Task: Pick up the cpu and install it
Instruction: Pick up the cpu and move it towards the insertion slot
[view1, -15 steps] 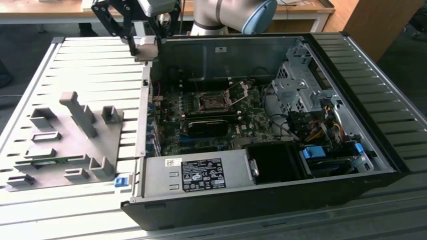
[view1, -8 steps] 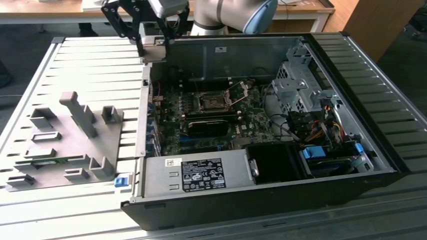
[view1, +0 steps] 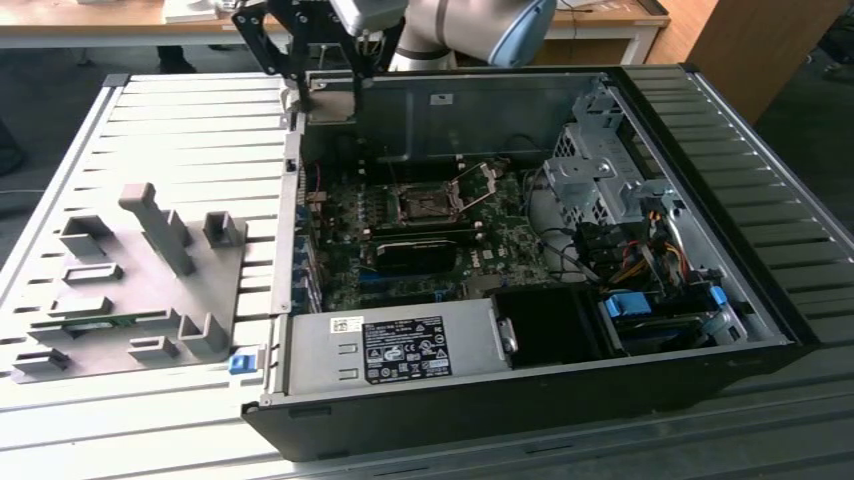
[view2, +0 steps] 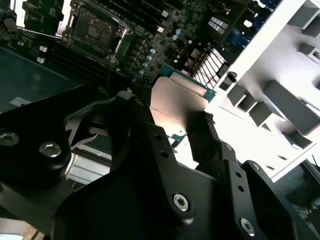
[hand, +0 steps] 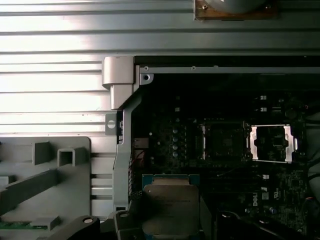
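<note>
Gripper (view2: 170, 114) is clamped on the cpu (view2: 176, 92), pinching it by its edges. It hangs over the open case (view1: 534, 420), around 11 o'clock from the socket (view1: 430, 205) in the exterior view.

With the cpu (view2: 180, 100) clamped between its fingers, the gripper (view2: 172, 119) hangs just inside the case's side wall (hand: 122, 150), the nearest obstacle. Below it the motherboard (hand: 170, 135) lies open from above, and the socket (hand: 222, 142) ahead is uncovered. The raised socket frame (hand: 271, 143) stands on the socket's far side. Farther off, the drive cage (view1: 594, 175), cables (view1: 641, 245) and power supply (view1: 394, 350) crowd the case.
</note>
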